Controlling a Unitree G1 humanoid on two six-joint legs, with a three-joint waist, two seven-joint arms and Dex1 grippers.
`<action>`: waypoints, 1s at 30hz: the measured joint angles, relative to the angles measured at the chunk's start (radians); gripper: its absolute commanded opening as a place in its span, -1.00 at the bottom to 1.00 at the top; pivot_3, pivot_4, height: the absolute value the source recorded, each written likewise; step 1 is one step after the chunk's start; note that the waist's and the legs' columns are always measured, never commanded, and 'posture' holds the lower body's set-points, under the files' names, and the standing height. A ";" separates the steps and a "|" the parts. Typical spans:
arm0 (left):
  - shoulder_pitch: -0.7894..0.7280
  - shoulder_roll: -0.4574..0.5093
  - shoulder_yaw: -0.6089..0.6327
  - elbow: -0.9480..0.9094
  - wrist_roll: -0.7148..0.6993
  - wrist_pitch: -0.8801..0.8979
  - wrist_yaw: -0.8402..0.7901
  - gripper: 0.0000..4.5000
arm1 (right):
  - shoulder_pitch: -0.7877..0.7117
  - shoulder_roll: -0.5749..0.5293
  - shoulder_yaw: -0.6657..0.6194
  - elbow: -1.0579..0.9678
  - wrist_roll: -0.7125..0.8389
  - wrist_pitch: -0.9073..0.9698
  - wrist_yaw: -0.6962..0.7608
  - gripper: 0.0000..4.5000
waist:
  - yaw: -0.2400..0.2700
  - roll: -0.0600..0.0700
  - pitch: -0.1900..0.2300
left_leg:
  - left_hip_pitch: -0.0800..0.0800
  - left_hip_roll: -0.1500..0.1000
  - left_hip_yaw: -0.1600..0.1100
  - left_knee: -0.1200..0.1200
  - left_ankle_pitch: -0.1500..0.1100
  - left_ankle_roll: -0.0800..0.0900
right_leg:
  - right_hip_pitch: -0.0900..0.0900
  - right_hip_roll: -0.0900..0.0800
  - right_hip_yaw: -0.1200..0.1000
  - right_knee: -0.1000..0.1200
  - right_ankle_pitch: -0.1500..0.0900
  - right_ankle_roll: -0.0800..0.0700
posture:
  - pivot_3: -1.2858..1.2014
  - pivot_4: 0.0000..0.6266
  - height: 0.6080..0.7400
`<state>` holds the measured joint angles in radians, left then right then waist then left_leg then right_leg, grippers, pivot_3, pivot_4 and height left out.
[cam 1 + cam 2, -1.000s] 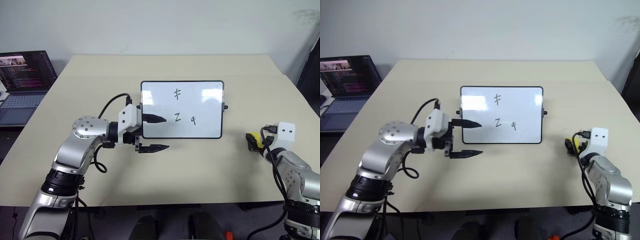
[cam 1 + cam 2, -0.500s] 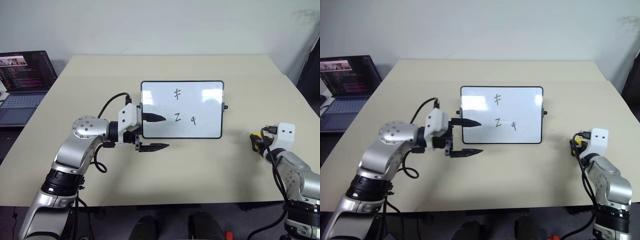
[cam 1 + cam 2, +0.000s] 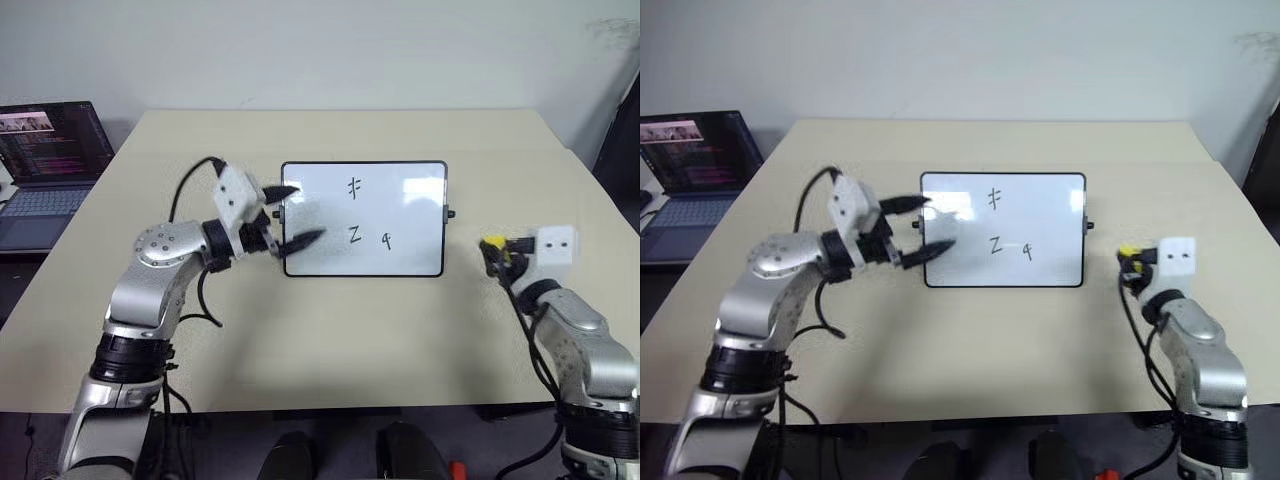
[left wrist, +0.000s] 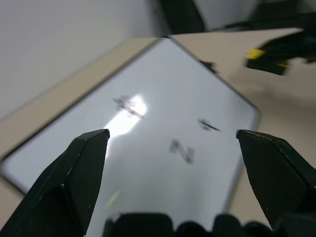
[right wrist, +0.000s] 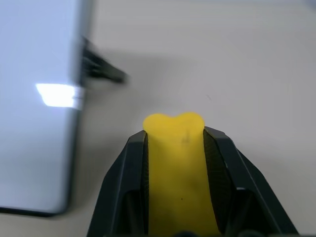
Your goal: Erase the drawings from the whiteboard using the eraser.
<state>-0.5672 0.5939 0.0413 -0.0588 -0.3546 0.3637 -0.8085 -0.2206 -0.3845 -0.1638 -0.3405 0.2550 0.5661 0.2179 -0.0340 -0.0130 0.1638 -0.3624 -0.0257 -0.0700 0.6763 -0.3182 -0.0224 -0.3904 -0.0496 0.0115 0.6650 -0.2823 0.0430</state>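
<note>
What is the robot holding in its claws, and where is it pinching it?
The right claw pinches the yellow eraser by its two long sides, its tip poking out in front. The left claw is open over the whiteboard, holding nothing.

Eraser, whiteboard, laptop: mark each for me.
eraser (image 5: 177, 168), right wrist view, middle of the yellow block between the fingers
whiteboard (image 3: 405, 245), left eye view, bare white face right of the drawings
laptop (image 3: 55, 140), left eye view, lit screen

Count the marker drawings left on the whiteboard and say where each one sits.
3. One drawing sits near the whiteboard top centre, the Z lies below it at mid-board, and the q is just right of the Z. None looks hidden.
</note>
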 measured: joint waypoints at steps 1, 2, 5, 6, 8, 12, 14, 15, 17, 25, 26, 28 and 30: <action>0.001 0.003 0.012 -0.001 0.000 0.015 0.013 1.00 | -0.018 0.006 0.035 -0.009 -0.017 -0.031 0.001 -0.47 | -0.001 0.000 0.000 | 0.000 0.000 0.000 0.000 0.000 0.000 | 0.000 0.000 0.000 0.000 0.000 0.000 | 0.03 -0.52 1.00; 0.004 0.006 0.016 -0.002 0.000 0.025 0.017 1.00 | -0.039 0.015 0.064 -0.010 -0.036 -0.055 0.002 -0.47 | -0.002 0.000 0.000 | 0.000 0.000 0.000 0.000 0.000 0.000 | -0.001 0.000 0.000 0.000 0.000 0.000 | 0.03 -0.52 1.00; 0.029 0.027 0.017 -0.003 0.004 0.056 0.019 1.00 | -0.137 0.057 0.186 0.015 -0.111 -0.157 0.011 -0.47 | -0.002 0.000 0.000 | -0.001 0.000 0.000 0.000 0.002 -0.003 | -0.003 0.000 0.001 0.000 0.000 0.000 | 0.03 -0.52 1.00; 0.031 0.029 0.017 -0.001 0.006 0.066 0.023 1.00 | -0.172 0.073 0.217 0.036 -0.131 -0.191 0.017 -0.47 | -0.001 0.000 0.000 | -0.001 0.000 0.000 0.000 0.002 -0.003 | -0.003 0.000 0.001 0.001 0.000 0.000 | 0.03 -0.52 1.00; 0.028 0.034 0.018 0.012 0.008 0.086 0.035 1.00 | -0.258 0.119 0.283 0.124 -0.176 -0.265 0.022 -0.48 | 0.000 0.000 0.000 | -0.001 0.000 0.000 0.000 0.002 -0.004 | -0.003 0.000 0.001 0.001 0.000 0.000 | 0.03 -0.52 1.00; 0.023 0.043 0.021 0.031 0.019 0.108 0.045 1.00 | -0.382 0.173 0.358 0.302 -0.244 -0.370 0.031 -0.48 | 0.003 0.000 0.000 | -0.003 -0.001 0.001 0.000 0.002 -0.004 | -0.005 -0.001 0.001 0.000 0.000 0.000 | 0.03 -0.52 1.00; 0.022 0.045 0.021 0.033 0.020 0.113 0.046 1.00 | -0.433 0.191 0.371 0.394 -0.271 -0.418 0.034 -0.48 | 0.003 0.000 0.000 | -0.003 -0.001 0.001 0.000 0.002 -0.004 | -0.006 -0.001 0.001 0.000 0.000 0.000 | 0.03 -0.52 1.00; 0.022 0.046 0.021 0.033 0.020 0.117 0.043 1.00 | -0.459 0.199 0.374 0.447 -0.279 -0.447 0.035 -0.48 | 0.003 0.000 0.000 | -0.003 -0.001 0.001 0.000 0.002 -0.004 | -0.006 -0.002 0.001 0.000 0.000 0.000 | 0.03 -0.52 1.00; 0.022 0.047 0.021 0.031 0.019 0.127 0.031 1.00 | -0.505 0.209 0.376 0.547 -0.298 -0.499 0.036 -0.48 | 0.001 0.000 0.000 | -0.003 -0.001 0.002 -0.001 0.002 -0.004 | -0.007 -0.002 0.002 0.000 0.000 0.000 | 0.03 -0.52 1.00; 0.016 0.051 0.015 0.028 0.021 0.133 -0.001 1.00 | -0.644 0.220 0.374 0.882 -0.356 -0.684 0.019 -0.48 | -0.008 0.000 0.000 | -0.007 -0.001 0.008 0.000 0.002 -0.004 | -0.016 -0.003 0.004 0.007 0.000 0.000 | 0.03 -0.52 1.00; 0.015 0.051 0.014 0.028 0.021 0.133 -0.005 1.00 | -0.658 0.227 0.374 0.920 -0.362 -0.700 0.017 -0.49 | -0.012 0.000 0.000 | -0.007 -0.001 0.009 0.000 0.002 -0.004 | -0.017 -0.003 0.004 0.008 0.000 0.000 | 0.03 -0.52 1.00; 0.014 0.051 0.014 0.028 0.022 0.133 -0.010 1.00 | -0.684 0.242 0.384 0.995 -0.383 -0.737 0.015 -0.49 | -0.021 0.000 0.000 | -0.007 -0.001 0.010 0.000 0.002 -0.004 | -0.017 -0.003 0.004 0.009 0.000 0.000 | 0.03 -0.52 1.00; 0.014 0.051 0.013 0.028 0.023 0.132 -0.010 1.00 | -0.706 0.260 0.393 1.051 -0.402 -0.772 0.015 -0.49 | -0.026 0.000 0.000 | -0.006 -0.001 0.011 0.001 0.002 -0.004 | -0.017 -0.003 0.005 0.010 0.000 0.000 | 0.03 -0.52 1.00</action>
<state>-0.5535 0.6449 0.0546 -0.0307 -0.3311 0.4962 -0.8184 -0.9262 -0.1249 0.2289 0.7104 -0.1470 -0.2055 0.2333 -0.0600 -0.0133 0.1639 -0.3687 -0.0262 -0.0595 0.6770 -0.3158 -0.0267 -0.4074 -0.0524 0.0166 0.6752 -0.2822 0.0426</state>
